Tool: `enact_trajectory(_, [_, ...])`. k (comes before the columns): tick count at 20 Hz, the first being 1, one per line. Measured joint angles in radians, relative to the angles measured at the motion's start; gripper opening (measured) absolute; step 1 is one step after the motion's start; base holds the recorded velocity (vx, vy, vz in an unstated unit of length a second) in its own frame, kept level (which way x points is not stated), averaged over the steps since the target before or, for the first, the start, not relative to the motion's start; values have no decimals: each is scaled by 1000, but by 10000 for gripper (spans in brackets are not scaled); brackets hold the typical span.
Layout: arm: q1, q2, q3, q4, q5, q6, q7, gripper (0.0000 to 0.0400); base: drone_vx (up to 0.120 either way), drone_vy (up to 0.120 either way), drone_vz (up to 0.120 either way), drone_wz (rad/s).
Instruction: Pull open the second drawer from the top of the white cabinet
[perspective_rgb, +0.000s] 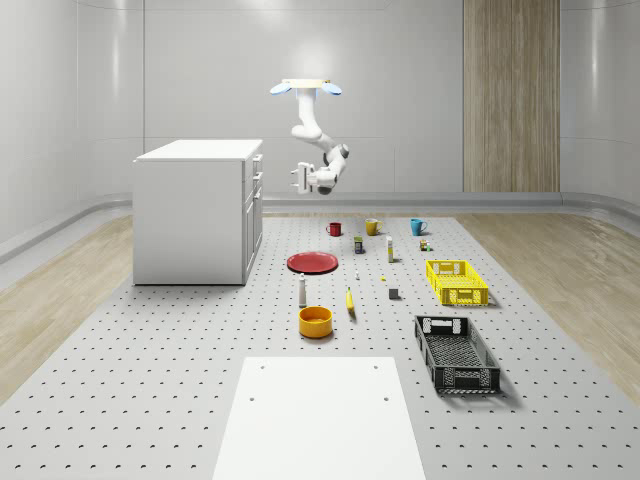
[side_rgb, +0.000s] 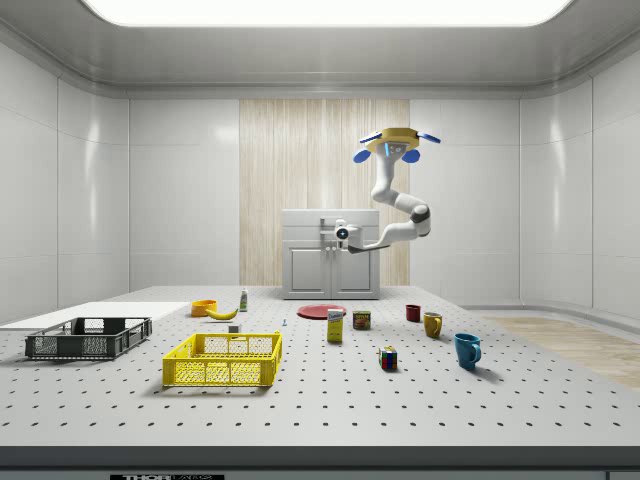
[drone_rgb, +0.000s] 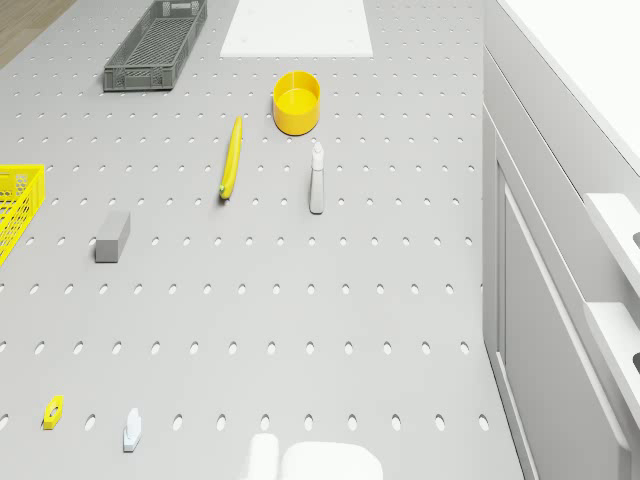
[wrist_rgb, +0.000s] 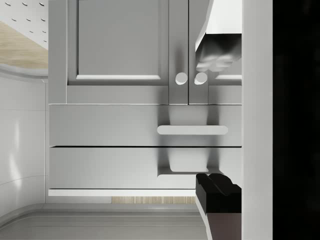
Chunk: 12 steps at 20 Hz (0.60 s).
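Hovering was how the drone (perspective_rgb: 305, 88) kept station in open air, off the desk (perspective_rgb: 150, 380) and just in front of the white cabinet (perspective_rgb: 195, 215), at the side where the drawers face out. From that height the arm was bent down and turned toward the cabinet front, so that the pincer (perspective_rgb: 300, 180) was brought level with the upper drawers rather than the doors below them.

In the whole-scene view a small gap was seen between the pincer and the cabinet face; no contact had been made.

In the wrist view the second drawer (wrist_rgb: 110, 125), the one lying between the top drawer (wrist_rgb: 110, 167) and the knobbed doors, was seen fully shut, its bar handle (wrist_rgb: 192, 130) standing out from the front. The pincer was held wide, one finger (wrist_rgb: 220, 30) to one side of that handle and the other finger (wrist_rgb: 217, 192) beyond the top drawer's handle. Such a wide spread was judged to be kept so that the bar could be let in between the pads on the approach.

The pull was judged not yet begun. A short advance, a slight re-centring on the second handle and a closing were judged necessary first. Catching the top drawer's handle instead was judged the main risk.
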Motion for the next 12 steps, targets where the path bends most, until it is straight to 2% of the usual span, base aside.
enact_trajectory(7, [38, 29, 73, -29, 86, 85, -33, 300, 0, 0, 0, 0])
enact_trajectory(12, [78, 81, 82, -9, 128, 118, -68, 300, 0, 0, 0, 0])
